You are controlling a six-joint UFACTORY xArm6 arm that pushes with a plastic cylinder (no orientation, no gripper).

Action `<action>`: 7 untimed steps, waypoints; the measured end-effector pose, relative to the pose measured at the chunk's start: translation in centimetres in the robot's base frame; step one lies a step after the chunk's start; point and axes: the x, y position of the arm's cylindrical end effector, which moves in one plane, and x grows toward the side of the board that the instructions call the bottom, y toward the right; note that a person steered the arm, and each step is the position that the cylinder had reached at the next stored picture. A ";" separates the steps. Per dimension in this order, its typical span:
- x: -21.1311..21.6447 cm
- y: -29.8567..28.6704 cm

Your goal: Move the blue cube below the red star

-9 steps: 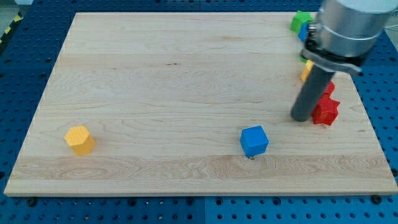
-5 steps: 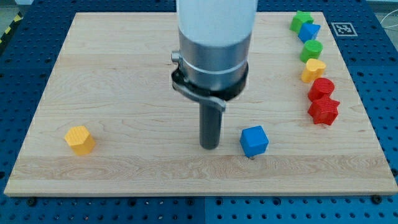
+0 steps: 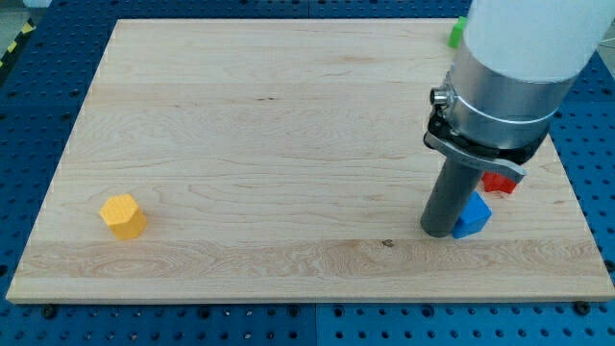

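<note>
The blue cube lies near the board's lower right, partly hidden behind my rod. My tip rests on the board touching the cube's left side. The red star is just above and to the right of the cube, mostly hidden by the arm; only a small red part shows.
A yellow block sits at the board's lower left. A green block peeks out at the top right beside the arm. The other blocks along the right edge are hidden by the arm. The wooden board lies on a blue pegboard.
My tip went from the right side to the left of the blue cube, then pushed the cube rightward to a spot just below the red star.
</note>
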 end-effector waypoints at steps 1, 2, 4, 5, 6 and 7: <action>0.0 1.4; 0.0 2.3; 0.0 2.6; 0.7 2.9; 1.8 4.1; 2.0 5.8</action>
